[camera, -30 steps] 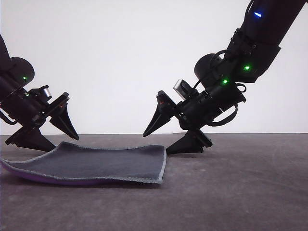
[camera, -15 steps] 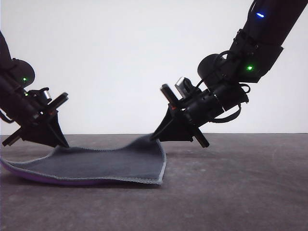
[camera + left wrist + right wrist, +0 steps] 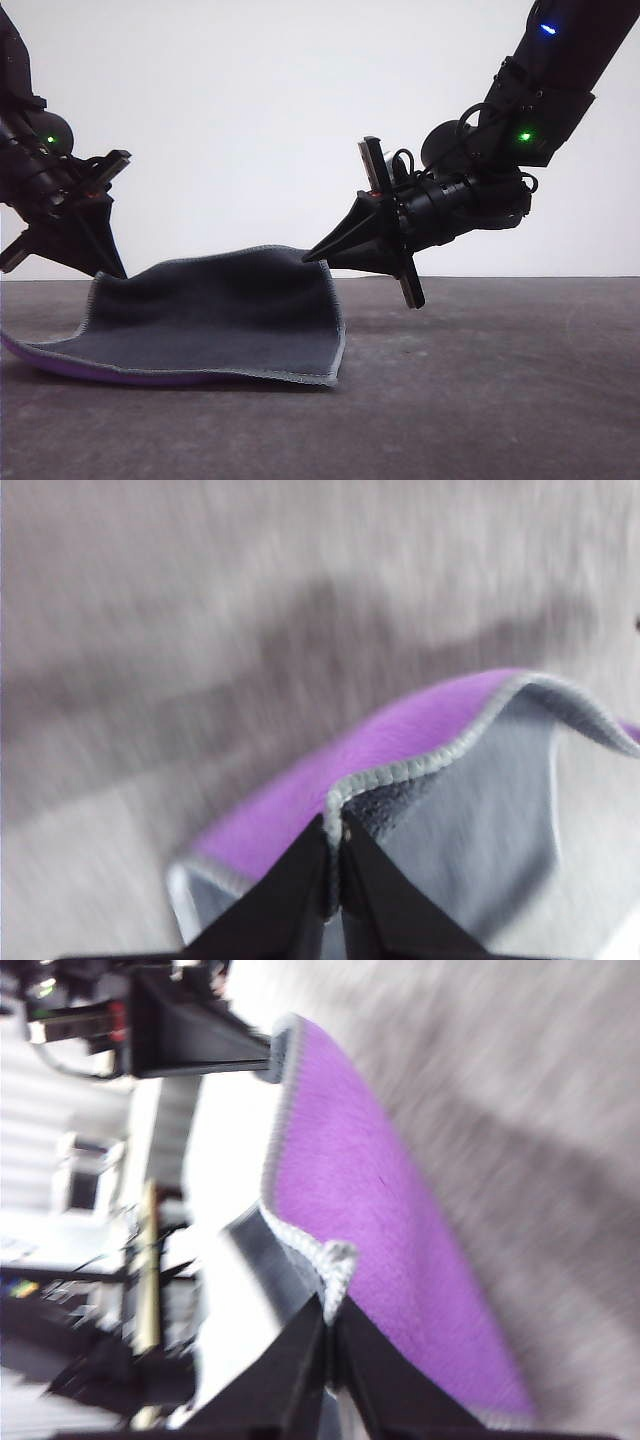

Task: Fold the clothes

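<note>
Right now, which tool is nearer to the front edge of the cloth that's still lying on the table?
Neither clearly. The left tool pinches the cloth's raised back-left corner, the right tool its raised back-right corner; both sit well above the front edge.

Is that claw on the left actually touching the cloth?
Touching. In the left wrist view the left gripper is shut on the cloth, its stitched edge pinched between the black fingers.

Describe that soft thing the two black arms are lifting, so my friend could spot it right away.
On the dark grey table, between the two arms, lies a small rectangular cloth. Its far corners are pinched by the left tool and the right tool and lifted, while the near edge rests on the table. It is dark grey on top, bright purple underneath, with a pale stitched edge.
</note>
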Robot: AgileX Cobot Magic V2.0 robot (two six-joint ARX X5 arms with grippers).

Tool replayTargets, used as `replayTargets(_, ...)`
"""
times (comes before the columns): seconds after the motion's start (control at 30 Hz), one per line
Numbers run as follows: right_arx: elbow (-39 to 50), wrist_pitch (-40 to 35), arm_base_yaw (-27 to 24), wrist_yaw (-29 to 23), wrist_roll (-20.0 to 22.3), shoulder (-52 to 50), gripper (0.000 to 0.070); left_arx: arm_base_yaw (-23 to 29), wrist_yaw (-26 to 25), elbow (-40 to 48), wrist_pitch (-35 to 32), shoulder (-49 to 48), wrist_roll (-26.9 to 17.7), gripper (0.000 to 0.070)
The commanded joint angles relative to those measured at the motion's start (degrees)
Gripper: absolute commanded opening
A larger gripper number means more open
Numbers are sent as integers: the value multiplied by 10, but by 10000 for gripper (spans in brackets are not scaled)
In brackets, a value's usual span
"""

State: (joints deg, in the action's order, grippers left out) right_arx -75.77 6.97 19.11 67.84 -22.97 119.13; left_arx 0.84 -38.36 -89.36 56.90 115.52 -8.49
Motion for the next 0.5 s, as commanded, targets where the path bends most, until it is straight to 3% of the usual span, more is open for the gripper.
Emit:
replayTargets(0.0,-12,5,3,17,15,11,0,-1,-13,-11,21,13,-40,0)
replayTargets(0.2,-12,49,3,59,31,11,0,-1,-38,-11,75,13,-72,0)
replayTargets(0.47,-12,165,3,62,114,11,25,1,-37,-11,162,13,-115,0)
